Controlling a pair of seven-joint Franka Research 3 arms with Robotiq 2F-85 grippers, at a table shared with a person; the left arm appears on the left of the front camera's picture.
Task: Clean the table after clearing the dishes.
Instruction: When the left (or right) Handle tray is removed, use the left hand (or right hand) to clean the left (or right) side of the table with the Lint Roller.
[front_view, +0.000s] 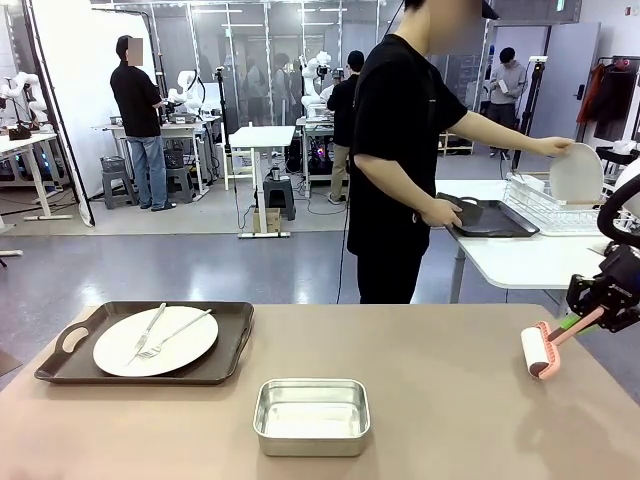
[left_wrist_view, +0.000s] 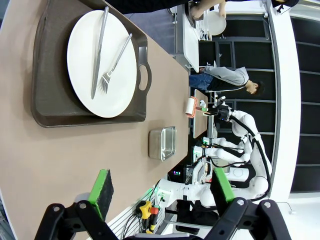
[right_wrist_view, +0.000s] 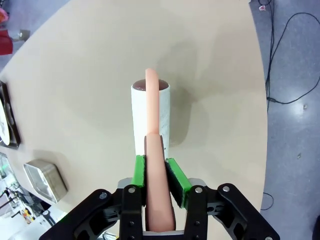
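The beige table (front_view: 450, 400) carries a dark brown tray (front_view: 215, 368) at its left, holding a white plate (front_view: 175, 345) with a fork (front_view: 180, 335) and a knife (front_view: 148, 328). My right gripper (front_view: 600, 305) is shut on the pink handle of a white lint roller (front_view: 537, 350) at the table's right edge. In the right wrist view the gripper (right_wrist_view: 155, 172) clamps the handle and the roller (right_wrist_view: 150, 120) points down at the tabletop. I cannot tell whether it touches. In the left wrist view my left gripper (left_wrist_view: 162, 192) hangs open above the table, with the plate (left_wrist_view: 112, 75) and tray (left_wrist_view: 50, 100) ahead.
A small steel pan (front_view: 311, 415) sits at the table's front middle. Across the table a person stands turned to a white side table (front_view: 530, 262), with one hand on a dark tray (front_view: 495, 220) and the other putting a plate (front_view: 577, 172) into a wire rack (front_view: 545, 205).
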